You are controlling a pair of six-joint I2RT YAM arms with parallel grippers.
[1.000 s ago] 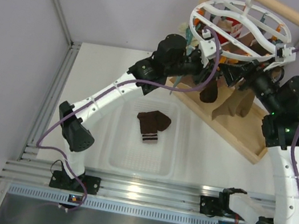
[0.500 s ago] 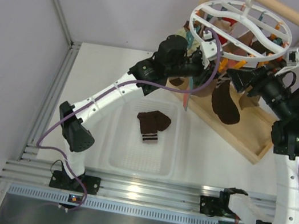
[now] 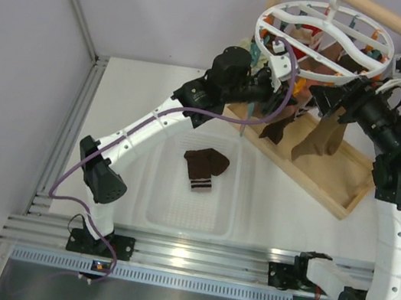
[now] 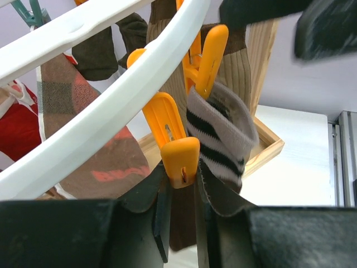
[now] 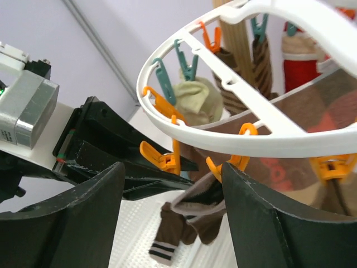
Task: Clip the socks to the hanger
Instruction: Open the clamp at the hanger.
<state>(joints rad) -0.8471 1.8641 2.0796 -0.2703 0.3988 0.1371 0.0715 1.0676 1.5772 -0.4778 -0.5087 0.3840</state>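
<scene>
My left end effector [image 4: 183, 187] is pinching a peg [image 4: 179, 159] under the hanger [image 4: 111, 106], the right one [image 5: 173, 181] spread; the limp, light sock [image 4: 220, 134] probably wants gripping by its cuff.

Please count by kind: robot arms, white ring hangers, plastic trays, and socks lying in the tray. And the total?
Robot arms: 2 (left arm, right arm)
White ring hanger: 1
Plastic tray: 1
Sock lying in the tray: 1
Total: 5

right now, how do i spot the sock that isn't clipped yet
On the white table, find the clear tray in the middle. The dark brown sock lies in it, pale stripes at its near end. It is the only one lying down; the other socks hang from the round white hanger.
</scene>
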